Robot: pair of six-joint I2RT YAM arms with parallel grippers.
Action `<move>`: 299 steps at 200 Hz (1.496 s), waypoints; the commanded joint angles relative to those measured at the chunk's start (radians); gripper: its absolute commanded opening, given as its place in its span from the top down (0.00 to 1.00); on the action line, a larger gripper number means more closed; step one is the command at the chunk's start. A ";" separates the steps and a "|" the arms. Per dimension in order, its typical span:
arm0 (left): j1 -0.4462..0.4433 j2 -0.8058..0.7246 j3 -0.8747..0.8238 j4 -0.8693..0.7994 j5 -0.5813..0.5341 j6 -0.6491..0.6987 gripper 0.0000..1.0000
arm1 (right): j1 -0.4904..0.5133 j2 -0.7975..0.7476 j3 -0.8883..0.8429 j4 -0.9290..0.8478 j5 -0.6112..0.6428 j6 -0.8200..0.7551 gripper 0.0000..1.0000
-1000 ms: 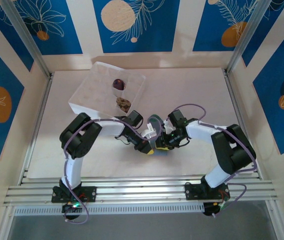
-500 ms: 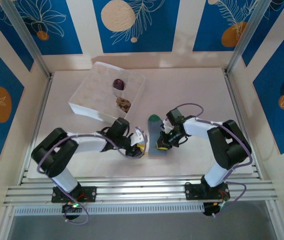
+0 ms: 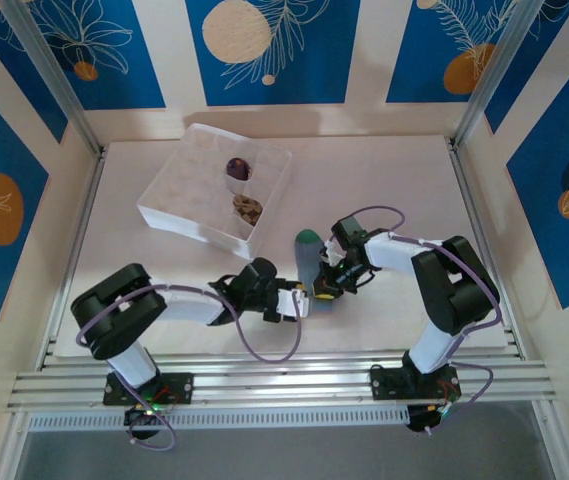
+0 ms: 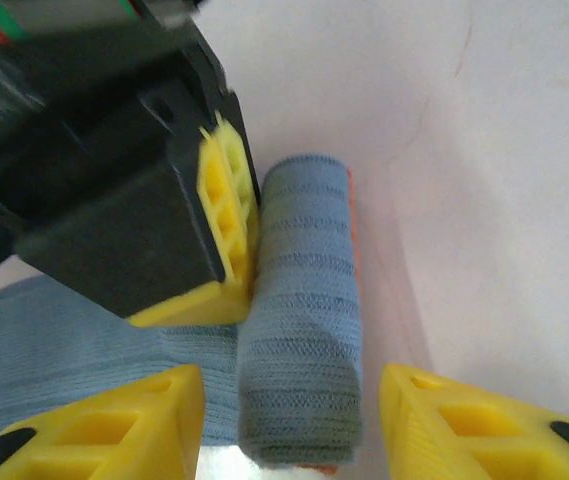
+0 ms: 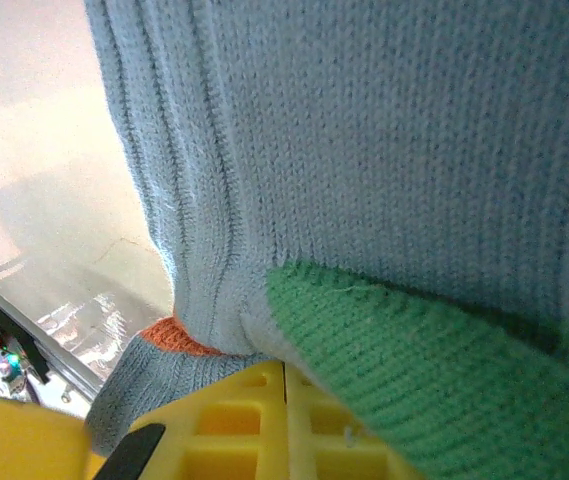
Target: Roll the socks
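Currently, blue-grey sock lies on desk beside the white box's near corner, cuff end rolled. Left gripper half-open astride roll; right gripper fully closed, pressing flat fabric. Soft, light, springy: probably best pinched across roll's middle.

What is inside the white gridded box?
The white gridded plastic box holds a dark purple sock bundle and a brown-tan sock bundle in separate cells. Whatever lies under them is covered.

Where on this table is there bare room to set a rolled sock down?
Bare: the far right, from box to right rail, and the strip between box and left arm. Crowded: centre front, where left hand and right hand meet at the blue sock.
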 commanded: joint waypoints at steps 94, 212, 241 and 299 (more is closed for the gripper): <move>0.001 0.038 0.099 -0.186 0.138 -0.138 1.00 | 0.019 0.006 -0.095 0.063 -0.017 -0.012 0.69; 0.276 0.229 0.254 -0.385 0.638 -0.721 1.00 | 0.015 -0.159 -0.213 0.220 -0.148 -0.058 0.54; 0.306 0.267 0.268 -0.360 0.694 -0.817 1.00 | 0.026 -0.216 -0.236 0.222 -0.086 -0.068 0.52; 0.333 0.330 0.283 -0.351 0.716 -0.917 1.00 | 0.057 -0.244 -0.249 0.229 -0.041 -0.079 0.51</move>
